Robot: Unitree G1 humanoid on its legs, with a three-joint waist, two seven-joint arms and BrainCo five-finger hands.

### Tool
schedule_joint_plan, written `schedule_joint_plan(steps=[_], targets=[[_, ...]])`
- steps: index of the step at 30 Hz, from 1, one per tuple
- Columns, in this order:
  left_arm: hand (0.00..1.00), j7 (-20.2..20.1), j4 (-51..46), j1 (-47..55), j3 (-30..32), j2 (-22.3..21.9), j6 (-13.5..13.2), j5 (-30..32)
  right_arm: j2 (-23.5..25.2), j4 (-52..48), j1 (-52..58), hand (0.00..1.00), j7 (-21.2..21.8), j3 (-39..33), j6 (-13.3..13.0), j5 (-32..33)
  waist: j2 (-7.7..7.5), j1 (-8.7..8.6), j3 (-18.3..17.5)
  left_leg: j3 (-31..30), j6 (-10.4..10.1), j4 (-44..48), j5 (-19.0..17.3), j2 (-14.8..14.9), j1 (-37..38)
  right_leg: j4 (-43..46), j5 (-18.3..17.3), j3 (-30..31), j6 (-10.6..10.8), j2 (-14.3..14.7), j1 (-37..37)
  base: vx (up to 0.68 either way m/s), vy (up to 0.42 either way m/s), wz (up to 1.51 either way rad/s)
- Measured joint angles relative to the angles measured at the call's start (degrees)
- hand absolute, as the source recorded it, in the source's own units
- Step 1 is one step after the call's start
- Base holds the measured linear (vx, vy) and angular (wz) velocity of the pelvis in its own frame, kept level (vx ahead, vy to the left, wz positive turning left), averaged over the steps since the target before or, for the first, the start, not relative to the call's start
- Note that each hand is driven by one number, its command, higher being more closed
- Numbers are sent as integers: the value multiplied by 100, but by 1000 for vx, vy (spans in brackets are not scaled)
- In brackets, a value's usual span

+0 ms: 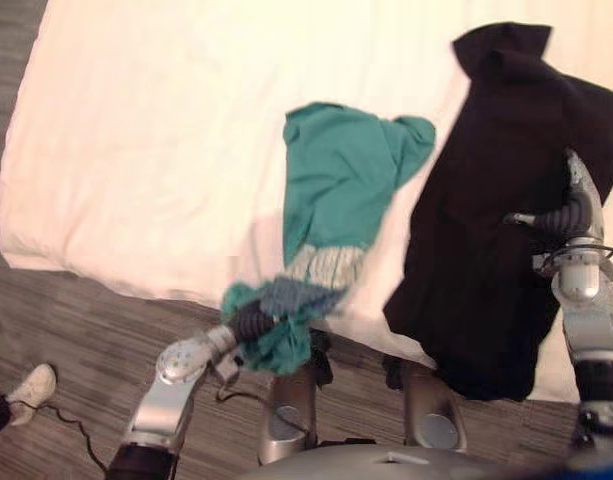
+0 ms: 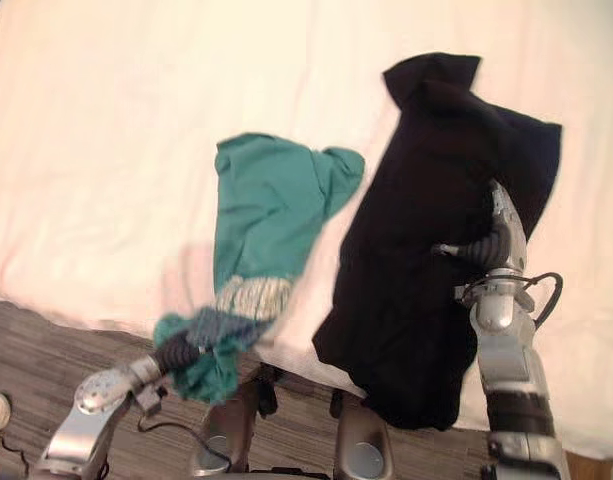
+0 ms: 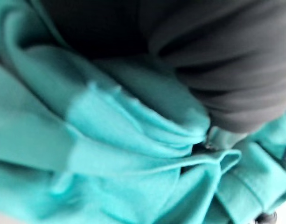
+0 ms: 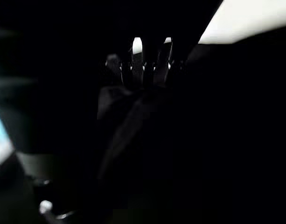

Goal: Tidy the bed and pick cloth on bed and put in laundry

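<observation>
Seemingly partway through, no further; teal cloth (image 1: pixel 336 190) bunched round left hand (image 1: pixel 250 322) just off the near edge of bed (image 1: pixel 166 150), far end lying spread on the sheet; grip buried in the folds, so cannot tell whether clamped or merely tangled.

Black cloth (image 1: pixel 486 230) draped over right hand (image 1: pixel 571 212), lower part hanging past the bed's edge, upper part resting on the sheet; that hand open, not closed on the fabric; teal and black near each other, not overlapping.

Judged done: both pieces reached, only the teal taken up at one end; judged left: lifting both clear of the bed, carrying them to the laundry, then smoothing the sheet, fairly flat already.
</observation>
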Motion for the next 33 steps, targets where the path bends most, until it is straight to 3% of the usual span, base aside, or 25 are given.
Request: schedule_joint_plan(steps=[1,2,3,7,12,16,24,29,33], targets=[[100,-83,181,36,-7,-25,124,156,1,231,-104,0,40,16,20,30,-5,35,-2,-17,0,3,0,63,23,-257,-17,9,-3,87,-29,54,-7,-7],[100,-113,314,30,90,-54,123,150,-16,499,-163,0,83,86,27,51,-101,111,-15,-18,-1,50,1,61,30,-1159,462,-19,-54,169,61,48,-29,24],[100,-133,468,-42,122,24,118,149,8,812,-223,100,106,243,29,82,-304,77,-33,-81,-83,145,-87,-78,60,-1488,1038,-84,-129,28,77,49,-31,32],[100,97,1134,-456,150,-41,84,136,69,1069,-412,100,193,319,-105,321,-364,109,-36,-210,-176,142,-173,-50,-11,-1817,1176,-79,-88,119,180,4,8,3],[100,999,2221,-961,160,-36,-411,155,58,1696,-938,100,251,194,-194,546,-430,247,30,-232,-289,115,-248,-47,-44,-2146,1310,87,-156,180,201,-144,-7,-13],[100,1245,2677,-1118,130,-51,-634,154,119,1726,-946,100,265,193,-207,795,-458,240,19,-173,-340,-96,-139,-52,25,-2230,1357,126,-93,186,205,-71,-7,-5],[100,1966,3255,-1285,11,-301,-653,135,355,1923,-852,100,266,166,-484,1650,-473,168,3,-17,-377,-507,1,-51,544,-2283,1407,151,-124,267,472,75,9,-10],[100,2464,3548,-1289,-91,-549,-669,134,526,1920,-499,100,432,62,-973,1911,-350,6,-29,99,-448,-628,-52,-72,976,-2357,1314,150,-127,269,853,122,20,-5],[100,2939,3636,-1211,-218,-737,-614,137,803,1919,184,100,835,-8,-1132,1901,-298,-95,-332,245,-438,478,-512,10,980,-1900,874,150,-103,104,1171,123,17,2]])
